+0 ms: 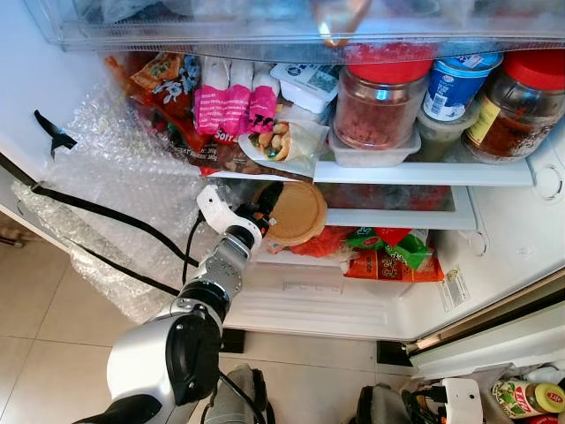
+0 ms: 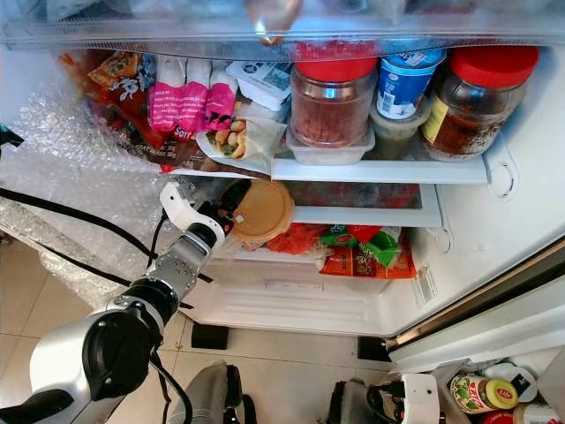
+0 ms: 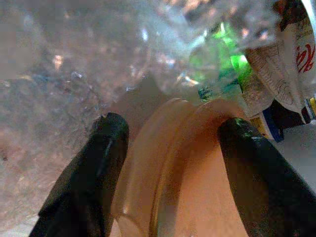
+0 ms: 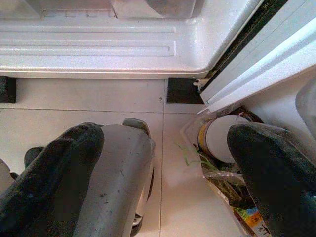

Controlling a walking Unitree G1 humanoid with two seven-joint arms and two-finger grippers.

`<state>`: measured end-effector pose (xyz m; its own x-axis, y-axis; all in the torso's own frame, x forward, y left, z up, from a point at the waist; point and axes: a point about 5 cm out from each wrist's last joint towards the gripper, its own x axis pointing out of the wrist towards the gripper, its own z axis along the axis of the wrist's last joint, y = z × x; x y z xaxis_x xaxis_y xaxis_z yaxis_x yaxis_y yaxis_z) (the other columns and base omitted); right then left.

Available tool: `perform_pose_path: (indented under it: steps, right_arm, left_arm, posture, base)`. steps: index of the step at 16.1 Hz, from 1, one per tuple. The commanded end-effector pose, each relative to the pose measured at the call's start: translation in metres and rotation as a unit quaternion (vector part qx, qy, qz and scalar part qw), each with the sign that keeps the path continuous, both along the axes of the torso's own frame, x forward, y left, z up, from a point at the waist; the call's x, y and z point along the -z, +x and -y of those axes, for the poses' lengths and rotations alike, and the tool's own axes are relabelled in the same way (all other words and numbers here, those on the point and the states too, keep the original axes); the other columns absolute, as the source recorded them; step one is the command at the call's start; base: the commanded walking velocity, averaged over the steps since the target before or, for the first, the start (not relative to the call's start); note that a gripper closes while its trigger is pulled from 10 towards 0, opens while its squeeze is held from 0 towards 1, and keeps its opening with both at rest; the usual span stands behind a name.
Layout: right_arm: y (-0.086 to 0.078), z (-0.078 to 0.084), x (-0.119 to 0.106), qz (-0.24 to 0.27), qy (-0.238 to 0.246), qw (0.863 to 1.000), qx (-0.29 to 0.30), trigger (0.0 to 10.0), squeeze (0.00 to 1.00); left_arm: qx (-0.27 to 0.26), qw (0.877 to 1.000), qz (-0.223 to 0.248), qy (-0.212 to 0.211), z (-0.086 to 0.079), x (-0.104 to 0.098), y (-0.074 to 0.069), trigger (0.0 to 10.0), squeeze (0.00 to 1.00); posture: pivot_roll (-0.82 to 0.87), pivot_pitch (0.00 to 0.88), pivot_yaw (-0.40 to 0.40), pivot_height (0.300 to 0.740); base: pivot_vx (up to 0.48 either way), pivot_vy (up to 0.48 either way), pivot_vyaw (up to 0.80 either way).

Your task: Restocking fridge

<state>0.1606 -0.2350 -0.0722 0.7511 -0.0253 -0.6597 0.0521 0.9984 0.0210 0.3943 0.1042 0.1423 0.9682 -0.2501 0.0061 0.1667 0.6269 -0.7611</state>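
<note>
My left gripper (image 1: 275,210) sits in the centre of the head view, reaching into the open fridge (image 1: 494,265) under the glass shelf (image 1: 388,172); its two black fingers (image 3: 94,173) are partly open around a tan round-lidded container (image 1: 297,213), one finger on each side of its rim, as my wrist view shows close up; the container is held on edge, its flat lid facing outward, just left of the red and green packets (image 1: 388,252) in the lower compartment; crinkled clear plastic wrap (image 1: 115,194) fills the left of the frame beside my arm. Above the shelf, in the upper centre, stand a red-lidded jar (image 1: 380,102) and pink packets (image 1: 231,102). My right gripper (image 4: 163,168) hangs low with fingers spread wide over the tiled floor (image 4: 98,98), holding nothing; a white-lidded jar (image 4: 222,140) lies in a bag just beside it.
</note>
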Motion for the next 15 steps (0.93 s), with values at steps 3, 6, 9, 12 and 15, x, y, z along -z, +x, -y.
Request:
perform_pose_path:
  steps: [3, 6, 9, 12, 15]
  right_arm:
    - [-0.096, -0.010, 0.036, -0.180, 0.020, 0.984, 0.002, 10.0, 0.00]
    - [-0.095, -0.011, 0.036, -0.179, 0.020, 0.984, 0.002, 10.0, 0.00]
    - [-0.094, -0.011, 0.036, -0.178, 0.020, 0.984, 0.002, 10.0, 0.00]
    - [-0.094, -0.011, 0.036, -0.178, 0.020, 0.984, 0.003, 10.0, 0.00]
    - [-0.093, -0.012, 0.036, -0.178, 0.022, 0.984, 0.001, 10.0, 0.00]
  left_arm:
    - [-0.002, 0.999, -0.026, 0.021, -0.003, 0.013, -0.004, 0.0, 0.00]
    - [-0.026, 0.999, -0.030, 0.004, -0.008, 0.012, -0.003, 0.0, 0.00]
    - [-0.039, 0.999, -0.031, -0.010, -0.009, 0.011, -0.003, 0.0, 0.00]
    - [-0.010, 1.000, -0.018, 0.000, -0.002, 0.012, -0.004, 8.4, 0.00]
    - [0.001, 1.000, -0.014, -0.015, 0.004, 0.012, -0.006, 10.0, 0.00]
  posture:
    - [-0.15, 0.287, 0.067, 0.641]
    - [-0.15, 0.284, 0.068, 0.641]
    - [-0.15, 0.284, 0.070, 0.641]
    - [-0.14, 0.284, 0.073, 0.641]
    - [-0.14, 0.285, 0.075, 0.641]
  base:
    - [0.000, 0.000, 0.00]
    - [0.000, 0.000, 0.00]
    - [0.000, 0.000, 0.00]
    - [0.000, 0.000, 0.00]
    - [0.000, 0.000, 0.00]
